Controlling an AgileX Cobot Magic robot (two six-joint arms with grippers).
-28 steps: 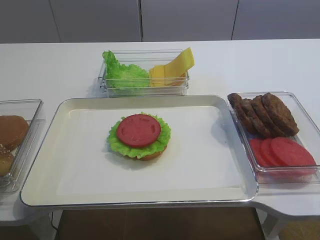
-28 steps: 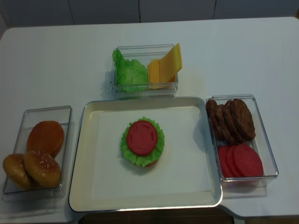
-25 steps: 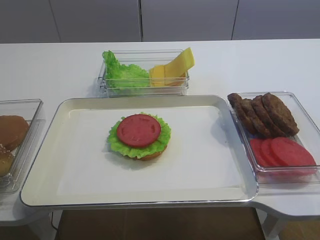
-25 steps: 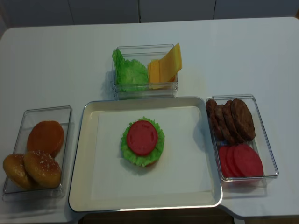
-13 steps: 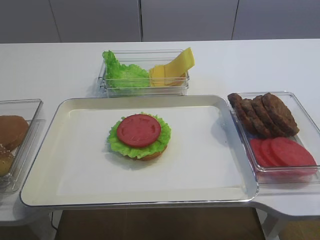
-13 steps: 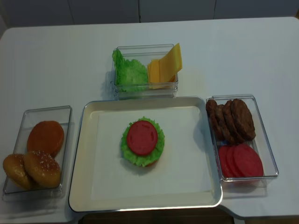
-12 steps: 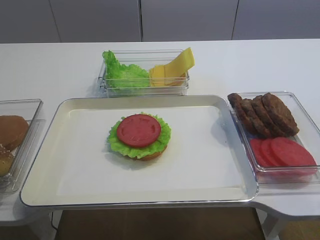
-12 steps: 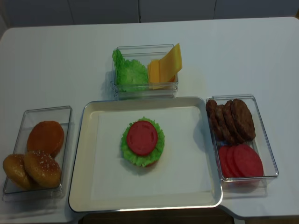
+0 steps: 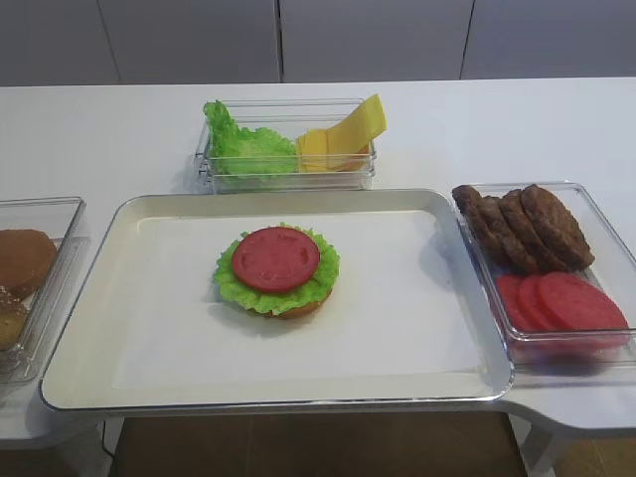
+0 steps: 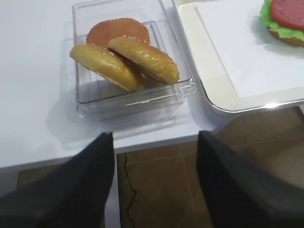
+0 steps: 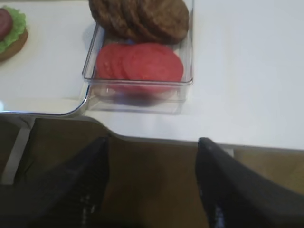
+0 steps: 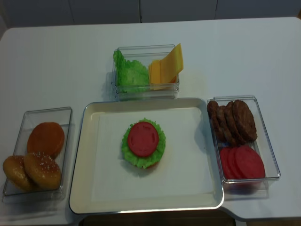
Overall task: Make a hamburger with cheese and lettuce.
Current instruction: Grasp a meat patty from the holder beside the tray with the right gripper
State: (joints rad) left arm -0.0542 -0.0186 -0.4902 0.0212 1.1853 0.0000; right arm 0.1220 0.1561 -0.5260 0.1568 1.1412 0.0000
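The hamburger [image 9: 277, 268] sits in the middle of the white tray [image 9: 417, 368]: a tan bun base, a frilly lettuce rim and a red tomato disc on top; no patty shows on it. It also shows in the realsense view [image 12: 143, 142]. The cheese [image 9: 343, 139] and the loose lettuce [image 9: 248, 147] share a clear box behind the tray. My right gripper [image 11: 153, 142] is open and empty, off the table's front edge below the tomato box. My left gripper [image 10: 155, 137] is open and empty, off the front edge below the bun box. Neither gripper shows in the exterior views.
A clear box at the right holds dark-brown patties [image 9: 525, 227] and red tomato slices [image 9: 561, 303]. A clear box at the left holds buns [image 12: 40, 157], also seen in the left wrist view [image 10: 126, 52]. The white table's front edge [image 11: 199, 135] lies just ahead of both grippers.
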